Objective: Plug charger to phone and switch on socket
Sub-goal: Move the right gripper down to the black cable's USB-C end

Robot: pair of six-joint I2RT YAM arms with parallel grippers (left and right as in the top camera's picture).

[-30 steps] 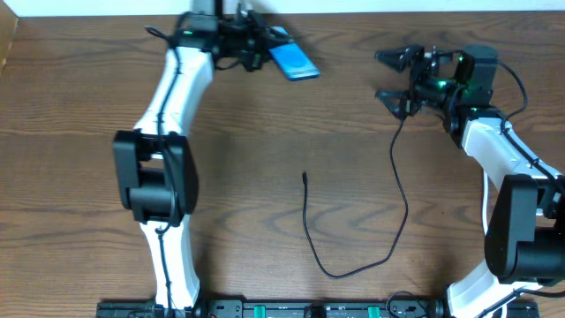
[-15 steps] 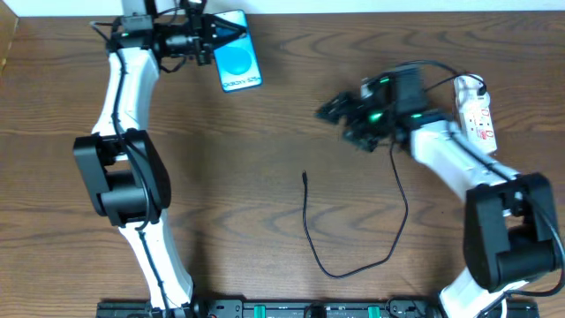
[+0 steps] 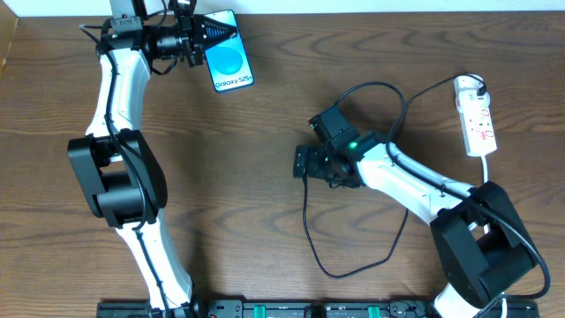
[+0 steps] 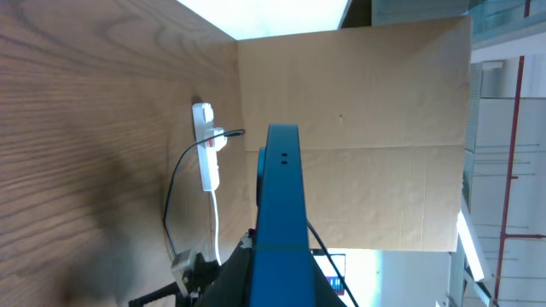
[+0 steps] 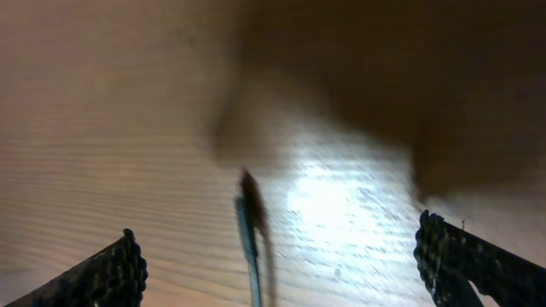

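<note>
At the bench's point(image 3: 265, 124) far left our left tool point(image 3: 205, 41) grips the phone point(image 3: 231, 64), our right tool point(image 3: 303, 164) hangs wide open over the loose tip of the charger point(image 3: 305, 216), and the socket point(image 3: 477, 119) lies far right, so we judge plugging and switching remain.

The worktop point(image 3: 247, 177) is dark brown wood with a long grain running side to side. A pale strip point(image 3: 353, 6) lines its far edge, and a black rail point(image 3: 291, 310) with green marks lines its near edge. In the left wrist view a plain cardboard sheet point(image 4: 384, 128) stands at the worktop's edge, with a red post point(image 4: 514, 153) beyond it. The right wrist view shows blurred wood, a bright glare point(image 5: 341, 196) and a dark shadow point(image 5: 384, 77).
</note>
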